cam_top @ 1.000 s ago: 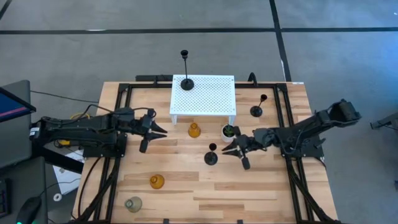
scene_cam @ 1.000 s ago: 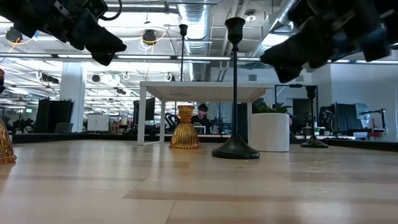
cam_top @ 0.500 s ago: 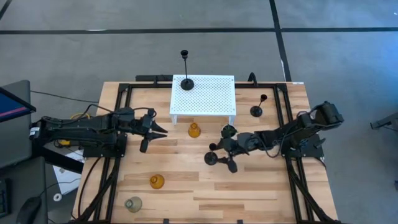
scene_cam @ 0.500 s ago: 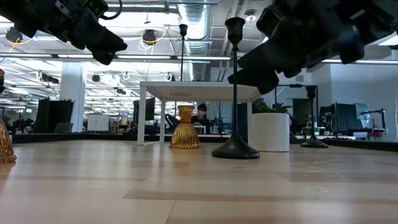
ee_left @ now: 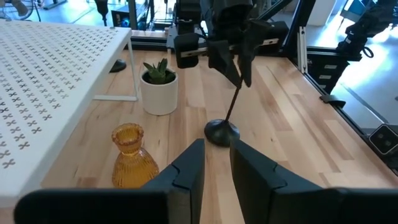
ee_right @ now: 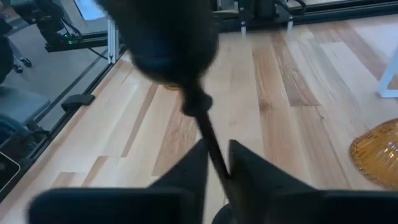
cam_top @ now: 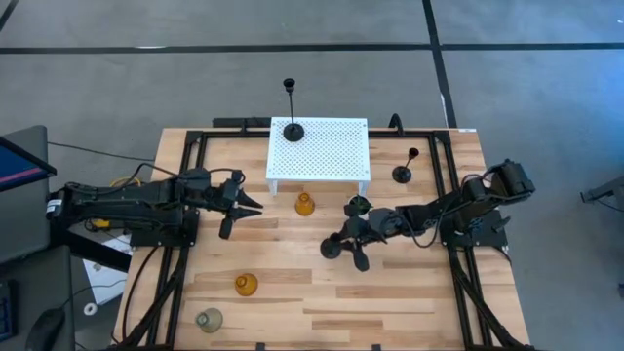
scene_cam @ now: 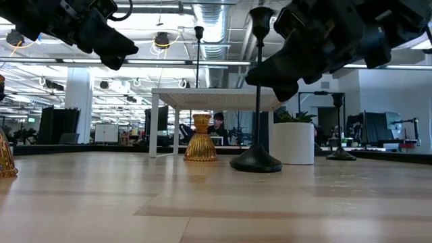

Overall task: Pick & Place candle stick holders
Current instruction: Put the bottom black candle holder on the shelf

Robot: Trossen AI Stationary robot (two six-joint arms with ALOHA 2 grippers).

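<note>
- The black candle stick holder (cam_top: 332,247) I am working on stands just right of the centre of the high view, its round base on the worktop (cam_top: 292,302) and its stem leaning.
- My right end effector (cam_top: 349,245) is at that stem; in the right wrist view my two fingers (ee_right: 249,171) sit closed to a narrow gap with the stem between them.
- Close around it: the small white pot (cam_top: 358,206) with a green plant just above right, and an amber glass holder (cam_top: 304,204) above left, in front of the white perforated stand (cam_top: 320,148).
- A tall black holder (cam_top: 292,127) stands on the stand's upper left corner; another black holder (cam_top: 403,172) stands right of the stand.
- A second amber holder (cam_top: 246,284) and a pale grey one (cam_top: 209,319) sit at lower left, well apart from my grip.
- My left end effector (cam_top: 246,205) hangs at centre left, fingers slightly parted and holding nothing.
- Bare worktop lies below the gripped holder, toward the bottom edge.
</note>
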